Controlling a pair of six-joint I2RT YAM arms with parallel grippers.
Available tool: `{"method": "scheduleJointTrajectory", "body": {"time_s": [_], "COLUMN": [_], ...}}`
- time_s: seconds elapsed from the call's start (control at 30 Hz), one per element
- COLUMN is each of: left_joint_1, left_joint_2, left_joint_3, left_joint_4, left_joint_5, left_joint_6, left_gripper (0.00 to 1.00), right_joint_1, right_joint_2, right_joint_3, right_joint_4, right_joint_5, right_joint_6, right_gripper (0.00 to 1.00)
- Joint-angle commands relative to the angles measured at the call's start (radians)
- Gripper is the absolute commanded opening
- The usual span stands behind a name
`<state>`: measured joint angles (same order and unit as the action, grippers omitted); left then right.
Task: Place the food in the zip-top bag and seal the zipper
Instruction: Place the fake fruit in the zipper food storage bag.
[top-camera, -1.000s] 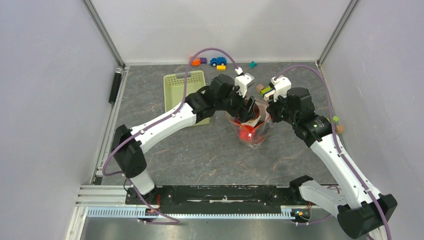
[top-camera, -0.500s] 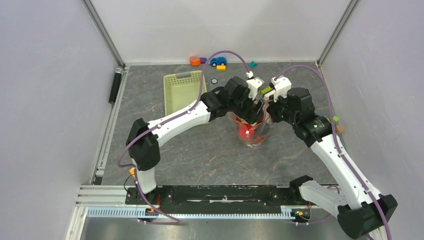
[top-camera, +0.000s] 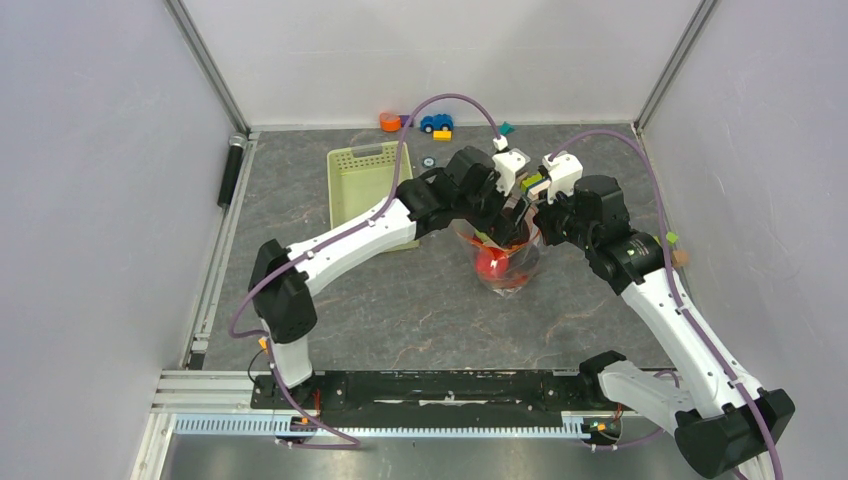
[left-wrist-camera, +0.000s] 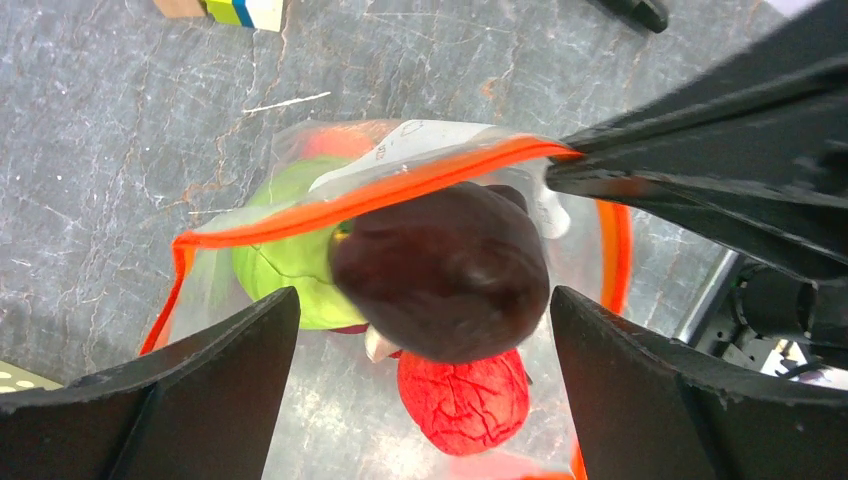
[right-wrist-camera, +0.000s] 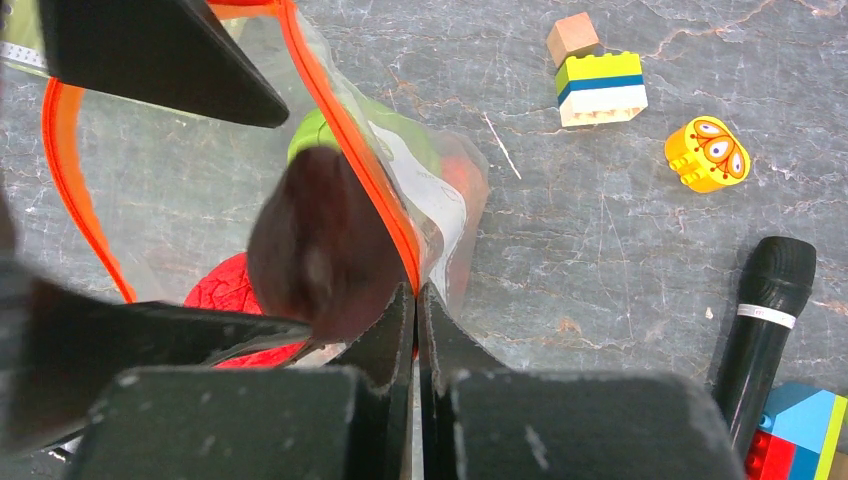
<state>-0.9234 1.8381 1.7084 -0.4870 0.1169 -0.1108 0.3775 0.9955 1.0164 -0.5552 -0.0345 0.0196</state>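
The zip-top bag (top-camera: 508, 262) stands open at mid table, its orange-red zipper (left-wrist-camera: 400, 190) ringing the mouth. Inside lie a green cabbage (left-wrist-camera: 285, 260) and a red strawberry (left-wrist-camera: 463, 400). A dark purple piece (left-wrist-camera: 440, 270) is in the bag's mouth, blurred, between my left gripper's spread fingers and apart from the left one. My left gripper (left-wrist-camera: 422, 295) is open just above the mouth (top-camera: 505, 215). My right gripper (right-wrist-camera: 415, 295) is shut on the bag's rim at the zipper, holding it up (top-camera: 533, 215). The purple piece (right-wrist-camera: 315, 240) also shows in the right wrist view.
A pale green basket (top-camera: 370, 185) stands left of the bag. Toy blocks (right-wrist-camera: 600, 85), a yellow toy (right-wrist-camera: 707, 152) and a black microphone (right-wrist-camera: 765, 310) lie right of the bag. A toy car (top-camera: 435, 123) and blocks sit at the back wall.
My left arm has swung to the right, bringing its gripper over the middle of the bag's mouth. The right arm and the bag have stayed in place.
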Motion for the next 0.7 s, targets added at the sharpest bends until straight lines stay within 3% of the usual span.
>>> {"method": "scheduleJointTrajectory", "body": {"time_s": [0.0,0.3,0.67], "left_joint_1": [-0.007,-0.008,-0.018], "left_joint_2": [-0.120,-0.256,-0.618], "left_joint_3": [0.015,-0.091,-0.598], "left_joint_4": [0.006,0.059,0.430], "left_joint_5": [0.044,0.052,0.089], "left_joint_6": [0.064,0.058,-0.083], "left_gripper": [1.00,1.00,1.00], "right_joint_1": [-0.004,-0.003,-0.003], "right_joint_2": [-0.016,-0.018,0.018], "right_joint_3": [0.006,0.003,0.009], "right_joint_4": [0.038,0.038,0.029], "right_joint_5": [-0.005,-0.005,0.004], "right_joint_6": [-0.011,-0.010,0.062], "right_gripper": [0.00,0.00,0.00]}}
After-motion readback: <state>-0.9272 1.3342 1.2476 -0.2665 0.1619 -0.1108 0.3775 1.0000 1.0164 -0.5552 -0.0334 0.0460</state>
